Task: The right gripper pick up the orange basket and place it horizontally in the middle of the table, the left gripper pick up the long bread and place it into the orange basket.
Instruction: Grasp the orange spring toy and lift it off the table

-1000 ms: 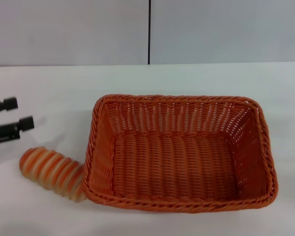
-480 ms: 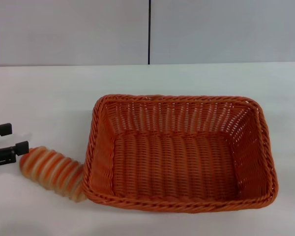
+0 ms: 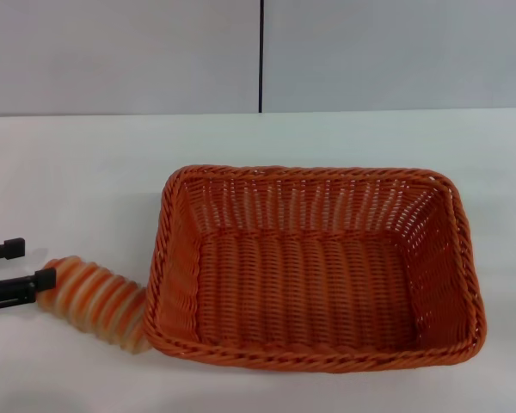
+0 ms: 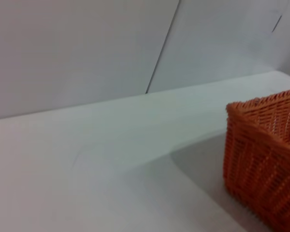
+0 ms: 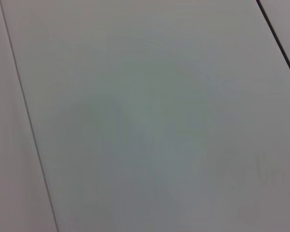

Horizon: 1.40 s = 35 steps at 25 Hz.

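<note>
The orange basket (image 3: 314, 267) lies lengthwise across the middle of the white table (image 3: 86, 163), empty; one of its corners shows in the left wrist view (image 4: 266, 159). The long bread (image 3: 95, 297), striped orange and cream, lies on the table with one end against the basket's near left corner. My left gripper (image 3: 27, 264) is at the far left edge of the head view, open, just at the bread's outer end. Its lower finger (image 3: 41, 279) overlaps that end and its upper finger stands clear above it. The right gripper is out of view.
A grey wall with a dark vertical seam (image 3: 261, 56) stands behind the table. The right wrist view shows only pale wall panels (image 5: 145, 116).
My left gripper has come down and forward from beside the bread to its outer end, still open. Basket and bread have not moved.
</note>
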Motion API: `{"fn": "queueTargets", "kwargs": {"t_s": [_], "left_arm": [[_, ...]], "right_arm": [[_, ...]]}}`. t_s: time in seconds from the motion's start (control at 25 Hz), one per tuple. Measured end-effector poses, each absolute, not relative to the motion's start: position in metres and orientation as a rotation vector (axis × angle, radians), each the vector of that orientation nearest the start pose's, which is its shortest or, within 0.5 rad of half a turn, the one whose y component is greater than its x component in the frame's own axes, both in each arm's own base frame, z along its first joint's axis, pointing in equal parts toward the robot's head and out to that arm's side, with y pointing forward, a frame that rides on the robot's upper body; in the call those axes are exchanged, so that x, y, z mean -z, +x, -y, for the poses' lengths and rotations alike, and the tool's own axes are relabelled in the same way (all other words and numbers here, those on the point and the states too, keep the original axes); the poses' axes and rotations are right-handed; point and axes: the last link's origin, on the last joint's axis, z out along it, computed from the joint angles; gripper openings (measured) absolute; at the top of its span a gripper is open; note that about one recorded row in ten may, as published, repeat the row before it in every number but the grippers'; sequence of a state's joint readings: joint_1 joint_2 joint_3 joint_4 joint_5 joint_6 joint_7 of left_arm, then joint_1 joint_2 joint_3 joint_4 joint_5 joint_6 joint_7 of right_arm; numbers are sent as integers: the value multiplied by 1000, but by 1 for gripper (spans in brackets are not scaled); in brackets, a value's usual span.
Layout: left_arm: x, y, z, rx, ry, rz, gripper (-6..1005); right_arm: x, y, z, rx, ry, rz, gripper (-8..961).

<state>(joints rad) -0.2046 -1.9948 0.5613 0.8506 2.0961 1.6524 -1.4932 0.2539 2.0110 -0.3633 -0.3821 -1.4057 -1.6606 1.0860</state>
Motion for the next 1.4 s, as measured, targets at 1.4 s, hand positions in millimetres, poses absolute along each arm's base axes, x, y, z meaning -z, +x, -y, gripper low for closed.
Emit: {"fn": "queueTargets", "kwargs": {"t_s": [1.4], "left_arm": [[-51,-374,-242,336,-2510,1024,801]], "right_arm": [[-93,352,-262,-1206,-1777,-650,726]]}}
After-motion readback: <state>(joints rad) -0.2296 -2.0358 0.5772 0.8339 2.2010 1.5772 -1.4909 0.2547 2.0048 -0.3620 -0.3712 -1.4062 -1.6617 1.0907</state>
